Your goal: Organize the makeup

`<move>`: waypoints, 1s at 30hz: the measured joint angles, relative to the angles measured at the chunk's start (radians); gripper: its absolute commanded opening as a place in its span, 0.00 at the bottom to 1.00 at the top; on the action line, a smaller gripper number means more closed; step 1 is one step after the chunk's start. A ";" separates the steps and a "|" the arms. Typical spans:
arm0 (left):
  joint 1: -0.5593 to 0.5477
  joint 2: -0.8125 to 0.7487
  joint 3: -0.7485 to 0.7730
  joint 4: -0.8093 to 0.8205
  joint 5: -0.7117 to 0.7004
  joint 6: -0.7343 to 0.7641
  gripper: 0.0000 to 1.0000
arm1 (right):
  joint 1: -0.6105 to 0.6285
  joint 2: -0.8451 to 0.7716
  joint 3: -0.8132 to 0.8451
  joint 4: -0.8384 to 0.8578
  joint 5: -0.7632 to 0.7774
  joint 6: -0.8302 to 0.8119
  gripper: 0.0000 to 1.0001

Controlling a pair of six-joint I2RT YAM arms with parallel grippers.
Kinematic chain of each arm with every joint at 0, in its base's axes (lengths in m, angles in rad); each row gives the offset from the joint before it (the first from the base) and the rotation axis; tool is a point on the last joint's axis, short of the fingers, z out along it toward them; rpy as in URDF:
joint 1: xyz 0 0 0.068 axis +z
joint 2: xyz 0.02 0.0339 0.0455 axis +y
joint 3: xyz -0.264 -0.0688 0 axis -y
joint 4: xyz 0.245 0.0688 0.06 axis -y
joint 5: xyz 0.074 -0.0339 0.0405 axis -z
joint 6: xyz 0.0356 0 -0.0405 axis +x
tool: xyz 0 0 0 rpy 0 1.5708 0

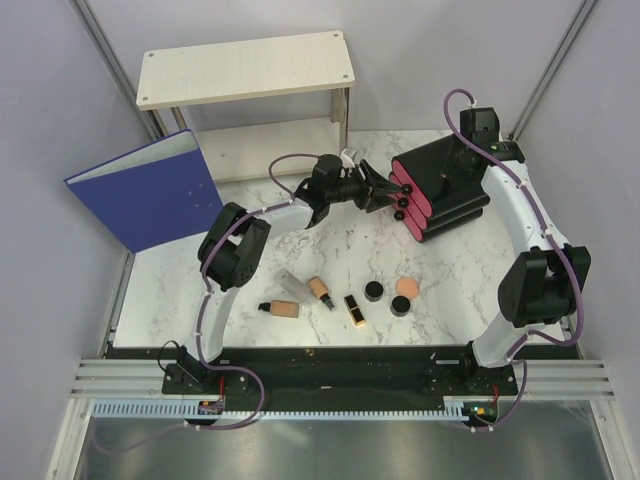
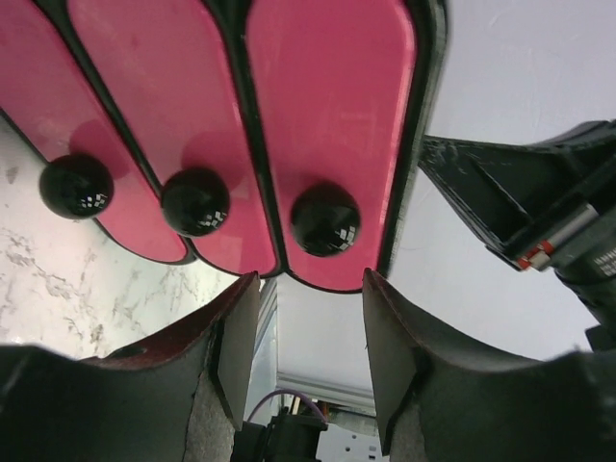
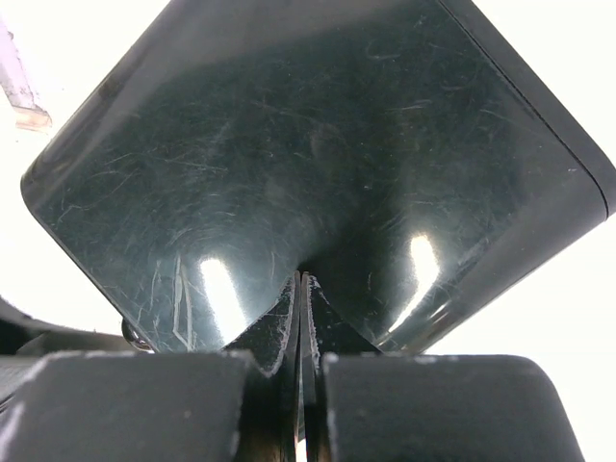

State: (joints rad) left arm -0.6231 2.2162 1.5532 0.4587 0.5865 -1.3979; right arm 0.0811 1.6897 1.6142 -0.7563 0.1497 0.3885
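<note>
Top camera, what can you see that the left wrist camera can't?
Only the top camera shows the makeup on the table: two peach tubes, a lipstick, two black jars and a peach puff, plus the blue folder and wooden shelf. Only the left wrist camera shows, close up, the gap inside the left pincer, with nothing in it. Both show the pink drawers with round black knobs, and the left pincer open in front of them.
</note>
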 measured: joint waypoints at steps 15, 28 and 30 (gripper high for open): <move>-0.009 0.087 0.104 -0.005 -0.001 -0.021 0.54 | 0.000 -0.002 -0.007 0.015 -0.026 0.000 0.00; -0.013 0.170 0.219 0.006 0.037 -0.068 0.02 | -0.001 0.000 -0.008 0.020 -0.048 0.000 0.00; -0.012 0.172 0.219 0.011 0.042 -0.068 0.02 | 0.000 0.001 -0.008 0.022 -0.049 0.000 0.00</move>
State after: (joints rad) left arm -0.6353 2.3878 1.7725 0.4694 0.6289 -1.4662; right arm 0.0807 1.6909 1.6066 -0.7341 0.1005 0.3889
